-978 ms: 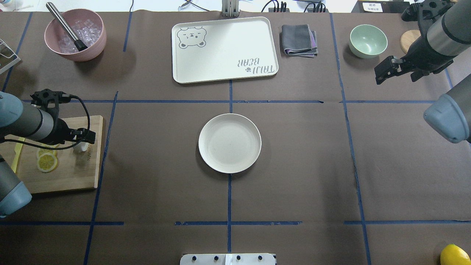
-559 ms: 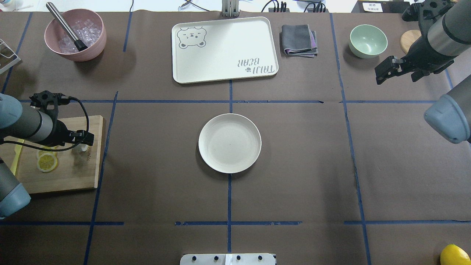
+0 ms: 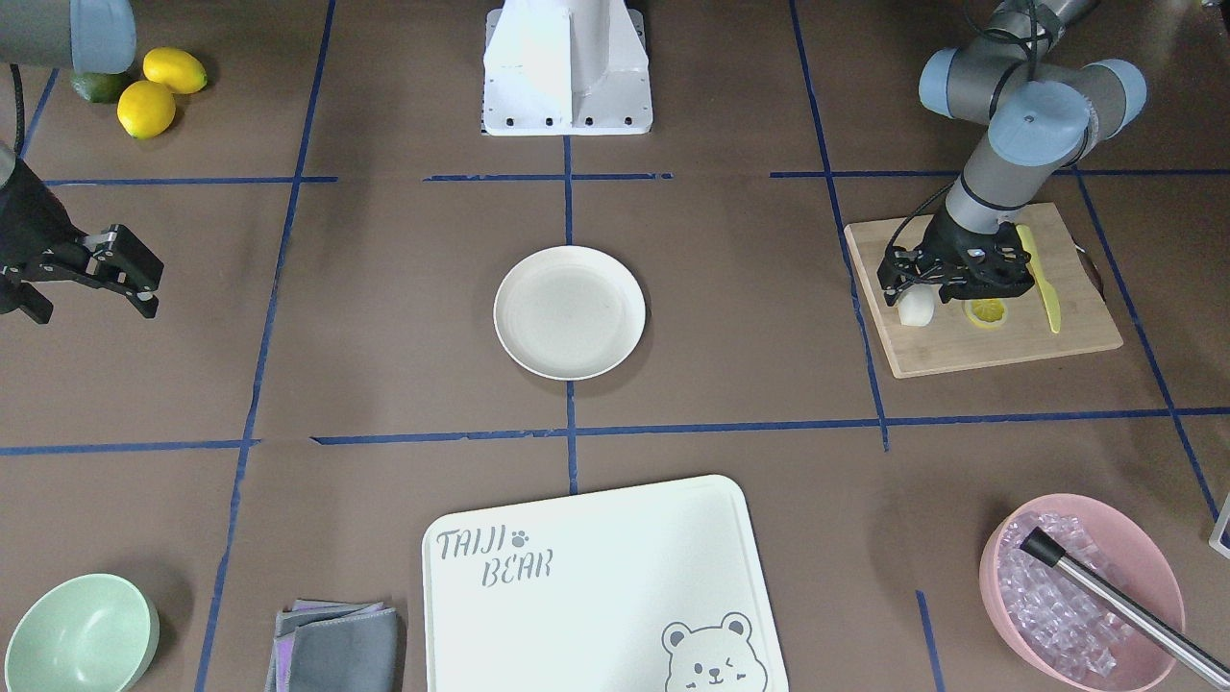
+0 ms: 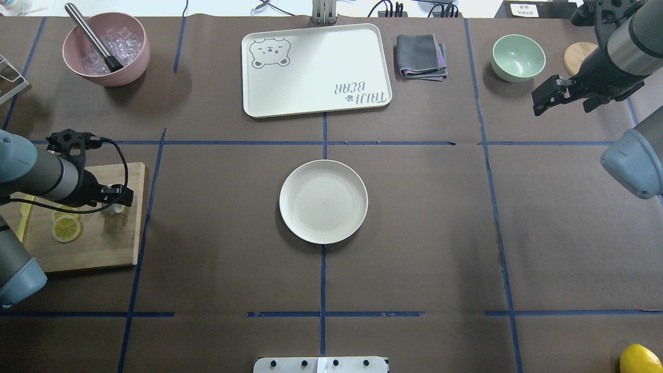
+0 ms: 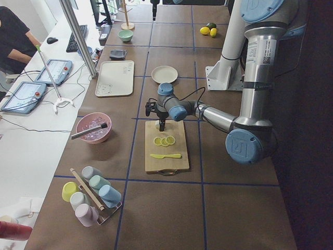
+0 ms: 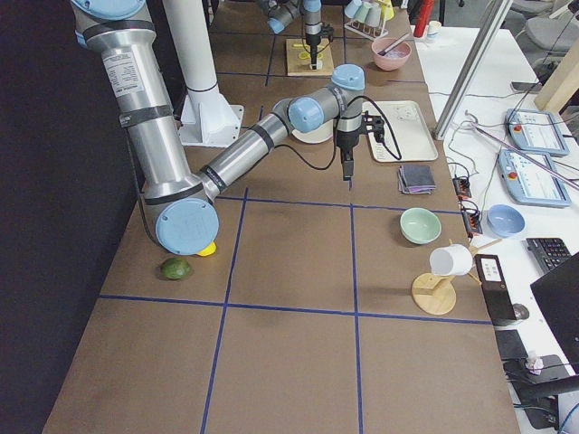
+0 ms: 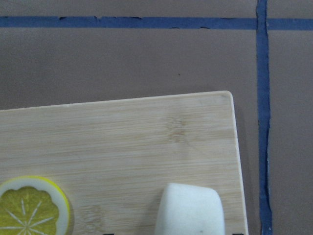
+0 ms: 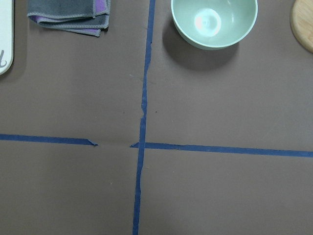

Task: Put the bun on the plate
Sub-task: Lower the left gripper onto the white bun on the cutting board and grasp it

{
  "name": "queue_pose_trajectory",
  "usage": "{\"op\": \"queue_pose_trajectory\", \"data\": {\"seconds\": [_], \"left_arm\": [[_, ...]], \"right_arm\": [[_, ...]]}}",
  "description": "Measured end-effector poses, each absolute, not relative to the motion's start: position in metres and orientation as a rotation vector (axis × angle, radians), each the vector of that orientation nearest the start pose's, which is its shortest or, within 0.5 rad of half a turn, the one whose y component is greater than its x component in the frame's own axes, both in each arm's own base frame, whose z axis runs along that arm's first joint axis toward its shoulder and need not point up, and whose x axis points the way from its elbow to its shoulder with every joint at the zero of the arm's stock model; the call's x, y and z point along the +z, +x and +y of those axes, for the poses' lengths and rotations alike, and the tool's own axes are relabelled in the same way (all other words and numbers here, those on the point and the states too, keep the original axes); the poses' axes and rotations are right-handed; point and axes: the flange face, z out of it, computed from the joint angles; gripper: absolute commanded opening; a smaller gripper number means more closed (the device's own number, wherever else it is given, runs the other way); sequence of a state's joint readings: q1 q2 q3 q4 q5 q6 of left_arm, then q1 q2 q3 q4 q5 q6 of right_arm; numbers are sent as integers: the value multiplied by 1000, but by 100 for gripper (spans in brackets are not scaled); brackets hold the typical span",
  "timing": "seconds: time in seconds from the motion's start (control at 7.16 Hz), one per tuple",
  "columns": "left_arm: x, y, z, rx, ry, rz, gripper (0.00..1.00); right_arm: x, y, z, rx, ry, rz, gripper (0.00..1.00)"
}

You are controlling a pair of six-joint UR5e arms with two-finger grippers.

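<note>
- None of the job is done yet. In the front-facing view the bun (image 3: 916, 308), a small smooth white lump with a round top, sits on the wooden cutting board (image 3: 961, 356), near one corner. The plate (image 3: 569, 312) is round, shallow and cream, with nothing on it. It is well apart from the bun.
- In the same view the left gripper (image 3: 911, 288) hangs right over the bun. The right gripper (image 3: 144, 288) is far away on the other side. Its fingers are apart and hold nothing.
- From overhead, only a bit of white bun peeks out under the black left gripper. A yellow lemon slice (image 4: 66, 228) lies near it on the board. The table (image 4: 414, 233) has a dull brown cover with blue tape lines.
- From the left side, the near arm bends low to the board and hides the bun.
- From the right side, the near arm points down at bare table, nowhere near the bun.
- The left wrist view shows the bun at the bottom edge, soft-looking like dough, on stripy wood. Two tiny dark tips sit either side of it with gaps, so I think the fingers are spread around it, not squeezing.
- The right wrist view shows a shiny pale green bowl (image 8: 213, 22) and a folded grey cloth (image 8: 68, 17).
- Left to do: squeeze, lift, carry, put down.
</note>
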State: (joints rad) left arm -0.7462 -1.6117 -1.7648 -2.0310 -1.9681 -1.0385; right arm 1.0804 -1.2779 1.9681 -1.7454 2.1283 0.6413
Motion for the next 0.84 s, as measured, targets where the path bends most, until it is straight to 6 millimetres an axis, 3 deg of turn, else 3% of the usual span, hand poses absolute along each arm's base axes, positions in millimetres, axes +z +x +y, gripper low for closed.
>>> {"op": "queue_pose_trajectory", "data": {"seconds": [0.56, 0.84], "left_arm": [[498, 326, -430, -62, 109, 784, 33], [498, 325, -429, -61, 109, 784, 32]], "right_arm": [[344, -188, -527, 4, 132, -729, 100], [344, -188, -527, 4, 132, -729, 100]]}}
